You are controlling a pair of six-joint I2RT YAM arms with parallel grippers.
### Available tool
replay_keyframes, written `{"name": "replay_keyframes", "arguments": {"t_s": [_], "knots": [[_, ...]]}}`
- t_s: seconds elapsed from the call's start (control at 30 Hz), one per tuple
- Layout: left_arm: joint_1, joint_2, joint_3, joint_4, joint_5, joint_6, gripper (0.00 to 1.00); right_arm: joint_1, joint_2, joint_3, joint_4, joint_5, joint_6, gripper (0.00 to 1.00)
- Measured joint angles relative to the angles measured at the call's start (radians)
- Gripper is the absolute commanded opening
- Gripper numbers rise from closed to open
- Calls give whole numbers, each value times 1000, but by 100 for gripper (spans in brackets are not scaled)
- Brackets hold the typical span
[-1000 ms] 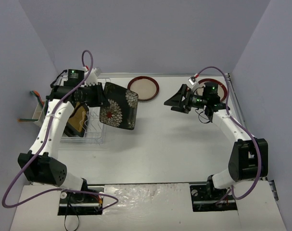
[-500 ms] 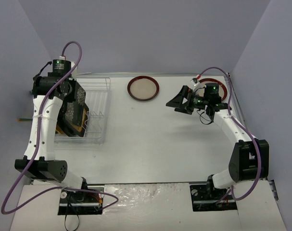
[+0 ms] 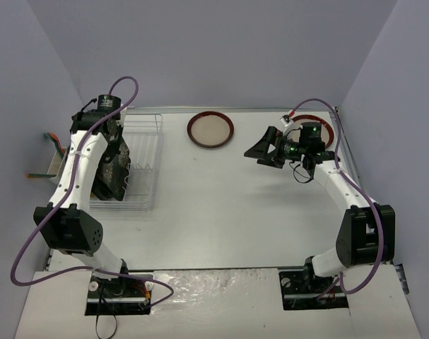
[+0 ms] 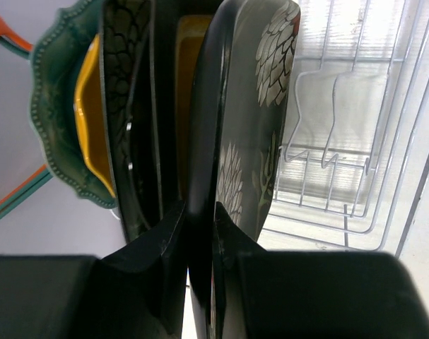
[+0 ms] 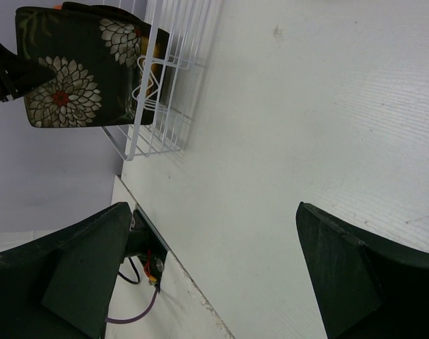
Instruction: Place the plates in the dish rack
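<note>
The dish rack stands at the table's left. In the left wrist view my left gripper is shut on the rim of the square black floral plate, which stands on edge in the rack. Behind it stand a black-amber plate, a yellow plate and a scalloped teal plate. A round cream plate with a dark red rim lies flat at the table's back. Another red-rimmed plate lies partly hidden behind my right arm. My right gripper hangs open above the table, holding nothing.
A small caddy with orange-handled items hangs on the rack's left side. The right wrist view shows bare white table between the open fingers, with the floral plate and rack beyond. Purple walls close in on both sides.
My left arm has swung the floral plate from above the table beside the rack to the left and stood it on edge in the rack. The right arm has barely moved.
</note>
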Motion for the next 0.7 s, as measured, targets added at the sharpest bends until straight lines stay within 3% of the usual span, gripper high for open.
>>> {"name": "replay_keyframes", "arguments": {"t_s": [0.37,0.57,0.7], "knots": [[3,19,-120,99,37,-19,0,0,0,0,-14,9,-3,100],[8,19,-172,147,51,-25,5,0,0,0,-17,17,-3,100],[9,19,-172,149,50,-26,23,0,0,0,-21,27,-5,100]]}}
